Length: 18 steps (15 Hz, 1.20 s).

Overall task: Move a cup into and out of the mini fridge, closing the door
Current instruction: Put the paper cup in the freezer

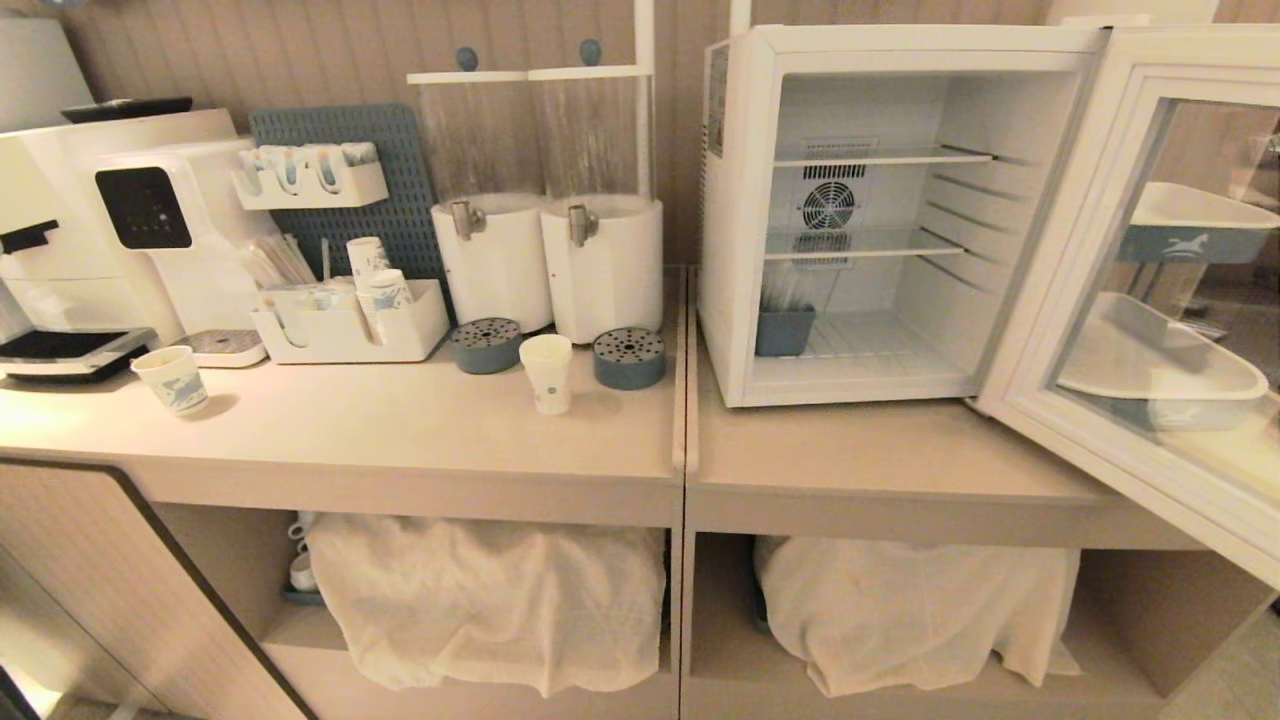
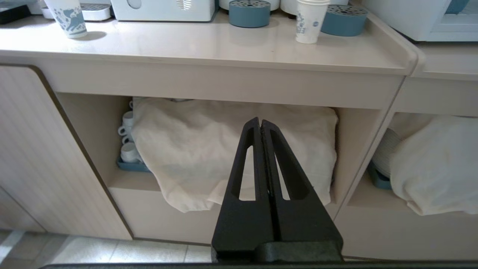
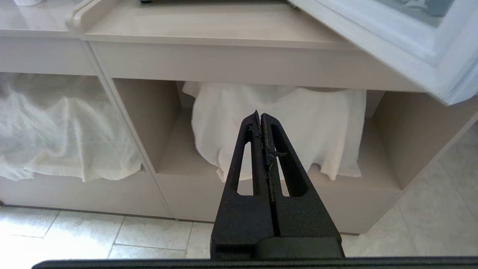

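Observation:
The cup (image 1: 547,372), white with faint blue print, stands upright on the counter between two round blue-grey drip trays; it also shows as the cup (image 2: 310,20) in the left wrist view. The mini fridge (image 1: 745,215) sits to its right with its glass door (image 1: 1150,290) swung wide open toward me. A corner of that door (image 3: 392,41) shows in the right wrist view. Neither arm appears in the head view. My left gripper (image 2: 260,121) is shut and empty, low in front of the open shelf under the counter. My right gripper (image 3: 259,114) is shut and empty before the right-hand shelf.
A shorter paper cup (image 1: 172,379) with bold blue print stands at the counter's left by the coffee machine (image 1: 120,230). Two white dispensers (image 1: 550,260) and an organiser tray (image 1: 345,325) line the back. A small blue bin (image 1: 783,330) sits inside the fridge. Cloths (image 1: 490,600) cover the lower shelves.

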Motion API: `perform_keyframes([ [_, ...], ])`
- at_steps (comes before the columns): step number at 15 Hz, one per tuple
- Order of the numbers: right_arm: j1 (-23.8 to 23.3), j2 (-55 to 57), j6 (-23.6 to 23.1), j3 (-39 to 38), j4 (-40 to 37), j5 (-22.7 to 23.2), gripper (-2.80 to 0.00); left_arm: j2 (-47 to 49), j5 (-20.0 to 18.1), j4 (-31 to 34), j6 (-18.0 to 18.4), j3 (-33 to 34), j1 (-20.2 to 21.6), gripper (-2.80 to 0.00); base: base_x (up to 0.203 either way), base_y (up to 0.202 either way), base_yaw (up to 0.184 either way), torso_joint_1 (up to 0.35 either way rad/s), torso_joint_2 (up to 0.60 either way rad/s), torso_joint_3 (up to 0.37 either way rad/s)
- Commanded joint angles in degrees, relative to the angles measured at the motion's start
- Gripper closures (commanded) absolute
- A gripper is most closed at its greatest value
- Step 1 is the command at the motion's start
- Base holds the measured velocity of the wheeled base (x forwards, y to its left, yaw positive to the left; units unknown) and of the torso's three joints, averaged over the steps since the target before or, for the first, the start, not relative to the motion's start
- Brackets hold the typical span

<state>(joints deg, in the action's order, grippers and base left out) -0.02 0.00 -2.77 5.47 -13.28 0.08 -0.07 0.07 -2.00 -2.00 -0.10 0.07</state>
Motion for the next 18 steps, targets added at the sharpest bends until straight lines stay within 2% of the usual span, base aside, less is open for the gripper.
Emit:
perform_keyframes([
  [1, 0.02, 0.09, -0.04, -0.02, -0.08, 0.01, 0.0, -0.01, 0.01, -0.02, -0.02, 0.01, 0.01, 0.0, 0.0, 0.193, -0.031, 0.002, 0.01, -0.002],
  [18, 0.02, 0.09, -0.04, -0.02, -0.08, 0.01, 0.0, -0.01, 0.01, 0.24, -0.02, -0.08, 0.01, 0.0, 0.0, 0.189, -0.002, 0.003, 0.0, 0.002],
])
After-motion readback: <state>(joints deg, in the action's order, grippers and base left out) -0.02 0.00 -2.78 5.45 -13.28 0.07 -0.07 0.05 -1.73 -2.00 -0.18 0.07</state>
